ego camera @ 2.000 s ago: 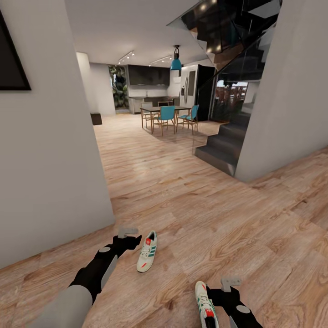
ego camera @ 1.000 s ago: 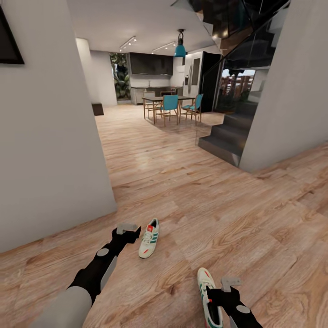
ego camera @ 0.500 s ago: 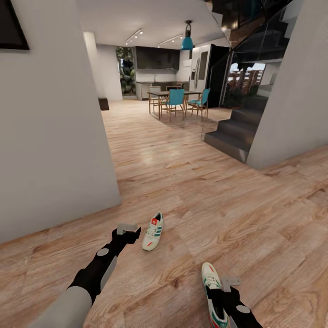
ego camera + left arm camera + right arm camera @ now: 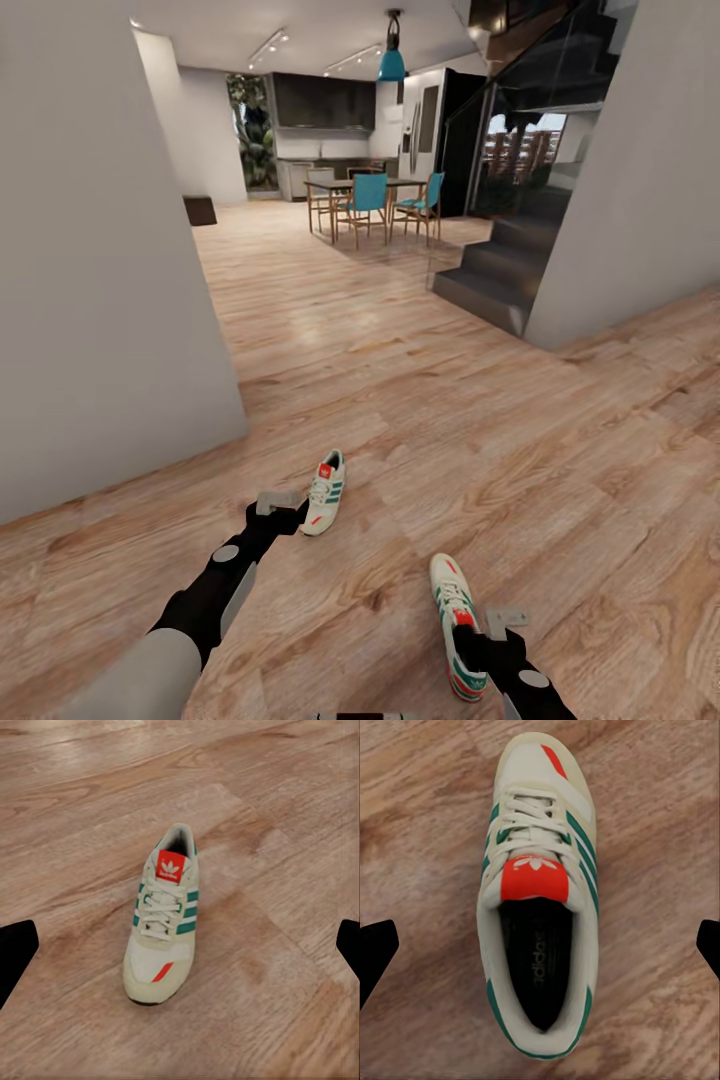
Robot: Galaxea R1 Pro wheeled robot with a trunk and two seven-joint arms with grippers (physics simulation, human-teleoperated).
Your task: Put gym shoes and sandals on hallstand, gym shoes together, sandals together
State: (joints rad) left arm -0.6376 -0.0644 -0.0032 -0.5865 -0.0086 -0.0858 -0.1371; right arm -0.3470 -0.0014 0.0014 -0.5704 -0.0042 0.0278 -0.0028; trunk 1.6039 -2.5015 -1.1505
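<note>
Two gym shoes lie apart on the corridor floor, both cream-white with green stripes. One gym shoe lies just right of my left gripper, which hangs above the floor. In the left wrist view that shoe lies ahead between the spread fingertips; the gripper is open. My right gripper hovers over the heel of the other gym shoe, which shows from above in the right wrist view between wide-apart fingertips. The sandals and the hallstand are out of view.
A white wall with a corner stands close on the left. A dark staircase and a second wall are at the right. A dining table with teal chairs stands far ahead across bare wood floor.
The head view has swung, shifting the whole scene. Both shoes now sit slightly higher and further left in the picture; both arms hold the same pose and stay open.
</note>
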